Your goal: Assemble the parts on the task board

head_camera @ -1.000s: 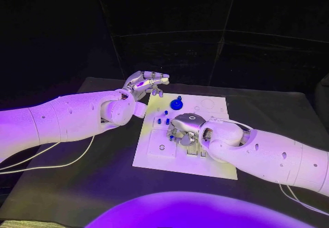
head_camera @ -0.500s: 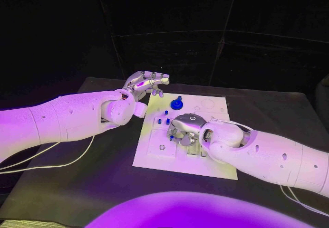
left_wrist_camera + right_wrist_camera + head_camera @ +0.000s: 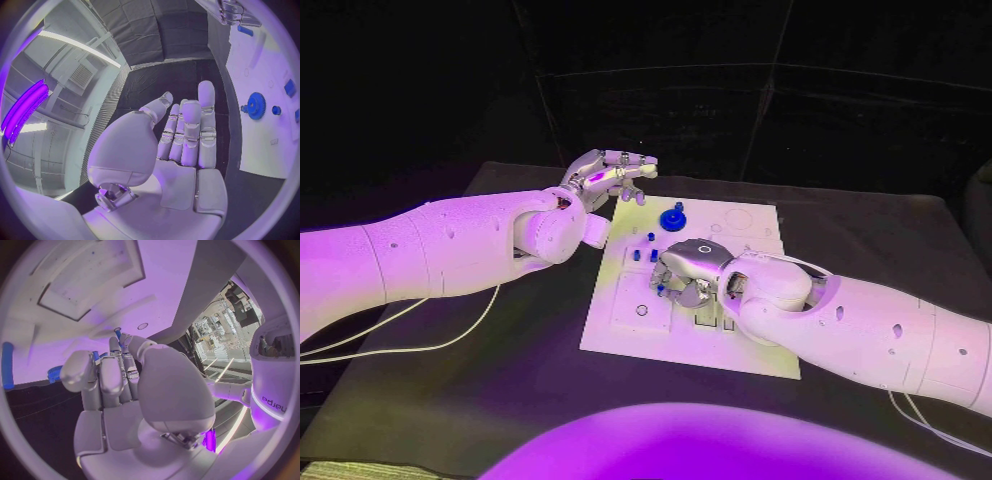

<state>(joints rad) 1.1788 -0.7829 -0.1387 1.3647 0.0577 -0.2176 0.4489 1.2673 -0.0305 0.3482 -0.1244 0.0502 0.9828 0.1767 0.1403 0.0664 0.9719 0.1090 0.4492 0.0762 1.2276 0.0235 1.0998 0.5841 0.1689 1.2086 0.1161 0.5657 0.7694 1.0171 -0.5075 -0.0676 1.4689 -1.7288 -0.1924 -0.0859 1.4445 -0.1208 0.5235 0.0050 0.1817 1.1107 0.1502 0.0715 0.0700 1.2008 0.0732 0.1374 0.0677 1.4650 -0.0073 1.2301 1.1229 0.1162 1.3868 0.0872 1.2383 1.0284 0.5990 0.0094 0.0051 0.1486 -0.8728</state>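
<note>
The white task board [image 3: 625,325] lies in the middle of the black table. A blue gear [image 3: 672,216] [image 3: 255,105] stands near its far edge, and small blue pegs [image 3: 646,251] stand just in front of it. My right hand [image 3: 692,275] is above the board's middle with its fingers curled. A small blue part [image 3: 117,333] [image 3: 661,290] shows between its thumb and fingertips. My left hand [image 3: 606,175] [image 3: 181,145] hovers past the board's far left corner, fingers stretched out side by side, nothing in its palm.
A blue peg [image 3: 6,365] and a round blue piece [image 3: 55,374] stand on the board beside my right hand. Black table [image 3: 473,390] surrounds the board. A thin white cable [image 3: 401,350] trails under my left arm.
</note>
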